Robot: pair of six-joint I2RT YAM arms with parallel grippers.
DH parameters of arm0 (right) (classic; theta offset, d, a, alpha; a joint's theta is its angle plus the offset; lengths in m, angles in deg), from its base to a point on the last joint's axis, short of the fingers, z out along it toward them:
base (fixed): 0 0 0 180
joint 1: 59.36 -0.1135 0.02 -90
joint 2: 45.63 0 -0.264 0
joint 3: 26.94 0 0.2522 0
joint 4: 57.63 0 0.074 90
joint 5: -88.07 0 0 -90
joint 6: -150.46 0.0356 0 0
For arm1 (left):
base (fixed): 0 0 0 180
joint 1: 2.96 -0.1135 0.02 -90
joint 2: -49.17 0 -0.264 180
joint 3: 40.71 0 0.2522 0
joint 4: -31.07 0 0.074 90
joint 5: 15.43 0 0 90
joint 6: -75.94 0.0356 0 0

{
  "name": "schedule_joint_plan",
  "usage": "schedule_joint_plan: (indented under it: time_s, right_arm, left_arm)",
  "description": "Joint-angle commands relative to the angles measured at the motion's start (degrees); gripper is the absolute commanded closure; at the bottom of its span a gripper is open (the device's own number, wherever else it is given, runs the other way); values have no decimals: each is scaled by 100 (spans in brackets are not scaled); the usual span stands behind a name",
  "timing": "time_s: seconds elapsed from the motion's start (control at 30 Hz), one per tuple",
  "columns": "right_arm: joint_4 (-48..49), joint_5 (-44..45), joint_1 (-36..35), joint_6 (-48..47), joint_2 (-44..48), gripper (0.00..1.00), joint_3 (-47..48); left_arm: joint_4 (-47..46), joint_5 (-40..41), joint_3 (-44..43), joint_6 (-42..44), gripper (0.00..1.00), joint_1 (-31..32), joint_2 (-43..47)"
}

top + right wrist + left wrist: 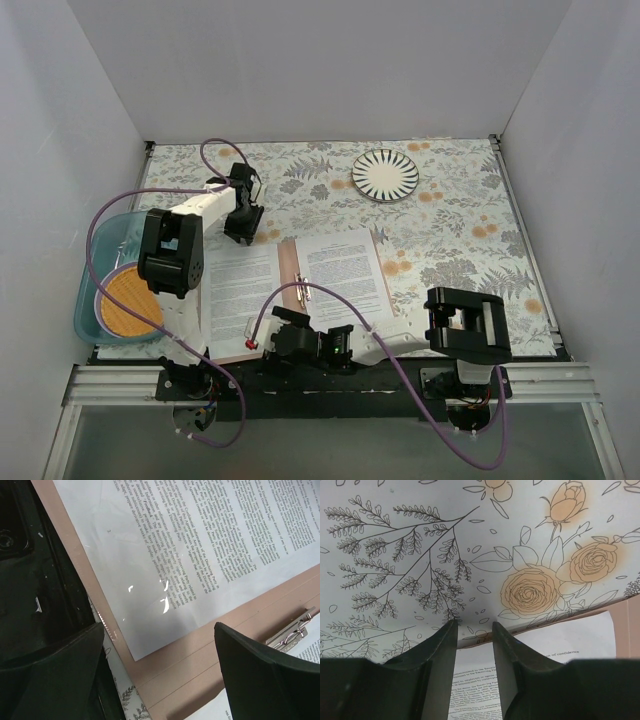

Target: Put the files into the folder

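You see the folder (pixel 290 258) lying open and flat in the middle of the flowered counter (pixel 460 220). The files (pixel 238 288) lie inside it, one printed sheet on the left half and another sheet on the right half. The silver fastener (pixel 292 630) is at the spine between them.

The left end effector (pixel 473 626) hangs at the far left corner of the folder. Its fingers (pixel 442 665) stand a little apart and are released; only the sheet and the counter show in the gap.

The right end effector (pixel 160 630) is over the near edge of the folder. It is spread wide and grasps nothing, and the left sheet and the brown cardboard show below it.

Farther away you find a striped plate (pixel 385 175) near the back of the counter. A teal tray (pixel 88 305) with an orange disc (pixel 127 302) in it stands at the left side, right beside the folder.
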Motion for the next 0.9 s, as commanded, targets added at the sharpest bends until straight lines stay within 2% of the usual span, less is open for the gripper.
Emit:
schedule_joint_plan:
  time_s: [0.0, 0.23, 0.57, 0.87]
  right_arm:
    - [272, 196, -67, -250, -219, 1, 281]
    - [307, -6, -225, -250, -307, 1, 281]
    - [297, -7, -314, -171, -597, 1, 527]
    - [728, 187, -305, -31, -1080, 11, 764]
  left_arm:
    - [-270, 159, 407, 63, 68, 1, 37]
    - [-349, -16, 1031, 55, 70, -8, 239]
    - [-253, -245, 1261, 11, 72, 1, 424]
    - [-68, -386, 1507, 54, 74, 1, 635]
